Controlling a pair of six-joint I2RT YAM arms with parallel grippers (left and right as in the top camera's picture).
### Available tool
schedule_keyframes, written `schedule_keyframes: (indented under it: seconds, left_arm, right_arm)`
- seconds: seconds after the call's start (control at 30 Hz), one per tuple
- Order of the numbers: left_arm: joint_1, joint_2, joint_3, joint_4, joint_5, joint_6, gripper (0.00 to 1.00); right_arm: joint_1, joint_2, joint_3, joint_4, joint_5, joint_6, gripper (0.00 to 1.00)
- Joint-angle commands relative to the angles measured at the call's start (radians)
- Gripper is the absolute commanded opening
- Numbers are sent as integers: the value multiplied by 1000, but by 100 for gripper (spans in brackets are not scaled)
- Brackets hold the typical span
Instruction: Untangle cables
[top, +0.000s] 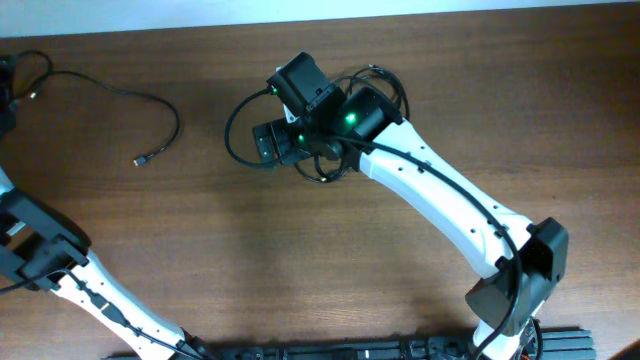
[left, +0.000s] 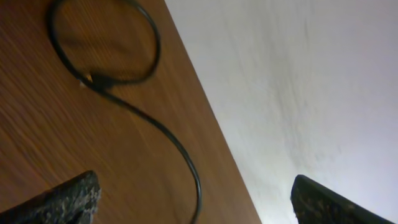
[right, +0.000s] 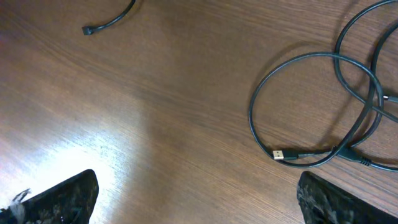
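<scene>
A tangle of black cables (top: 238, 128) lies at the back middle of the brown table, partly hidden under my right wrist. My right gripper (top: 268, 142) hovers over its left side, open and empty (right: 199, 202). In the right wrist view a cable loop (right: 258, 93) with a USB plug (right: 281, 154) lies to the right of the jaws. A separate black cable (top: 165, 105) runs across the far left. My left gripper (top: 6, 100) is open at that cable's left end, and the cable (left: 158, 130) lies on the table below its fingers (left: 194, 198) without being gripped.
The table's far edge (left: 211, 118) runs right beside the left gripper, with a white wall beyond it. The separate cable's free plug end (top: 140, 160) lies on bare wood and also shows in the right wrist view (right: 88, 29).
</scene>
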Motion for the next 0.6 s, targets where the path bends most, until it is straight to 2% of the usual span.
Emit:
schedule_keyframes:
  seconds: [0.0,0.07,0.13,0.2,0.27,0.33,0.4,0.53,0.57]
  left_arm:
    - [-44,-4,4,-116,212,199,99]
    - [-117,-4,3,-341,153,438,99]
    - [-217,-3,2,-528,-82,530,99]
    - [-307,-3,2,-585,-228,593,99]
    - [-407,-2,2,-630,-378,594,99]
    - [-497,16,2,-634,-449,596,99]
    - [-548,29,2,-650,-493,651,99]
    - [-614,61,2,-661,-724,652,99]
    - [-620,78,2,-667,-745,691,99]
  right_arm:
    - [5,14,-11,4,-2,-4,99]
    - [5,14,-11,4,-2,-4,99]
    - [5,14,-11,2,3,-4,99]
    - [4,14,-11,-2,10,-5,99]
    - [-11,14,-11,-10,10,-5,99]
    - [-66,14,-11,-64,10,-4,99]
    - [-136,14,-11,-116,8,-4,99]
    - [-290,14,-11,-222,-31,-4,99]
    - [-314,14,-11,-241,-45,-4,99]
